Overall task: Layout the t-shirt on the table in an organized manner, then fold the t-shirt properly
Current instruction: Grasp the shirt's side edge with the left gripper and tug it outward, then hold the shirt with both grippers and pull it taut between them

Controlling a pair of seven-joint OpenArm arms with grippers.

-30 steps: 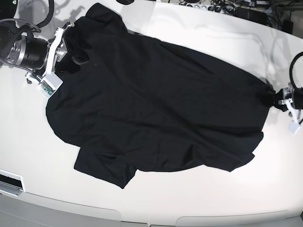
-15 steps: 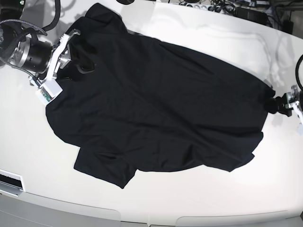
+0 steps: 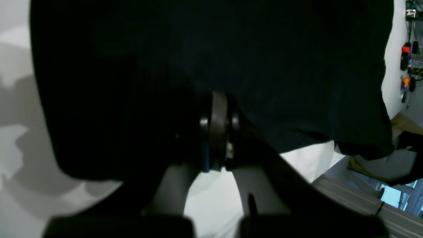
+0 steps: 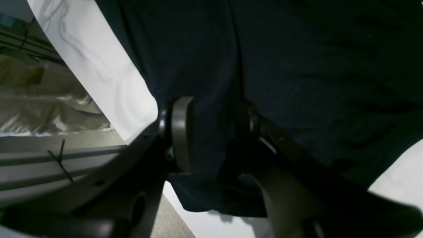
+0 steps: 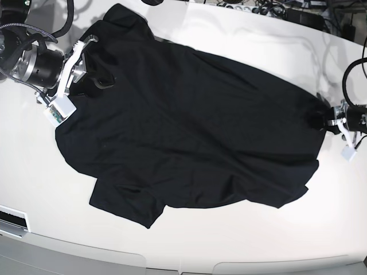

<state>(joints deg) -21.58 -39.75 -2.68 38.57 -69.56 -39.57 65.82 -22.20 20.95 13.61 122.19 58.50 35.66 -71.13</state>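
T-shirt spread flat mid-table, bare white margin all round. Left gripper shut above hem edge; right gripper parted, high above fabric.

Since the earlier pictures, the left gripper has moved out from the t-shirt edge and returned to it; its jaws are now pressed together above the hem. The right gripper has shifted slightly inward over the shirt's upper corner, where the fabric now sits a little differently.
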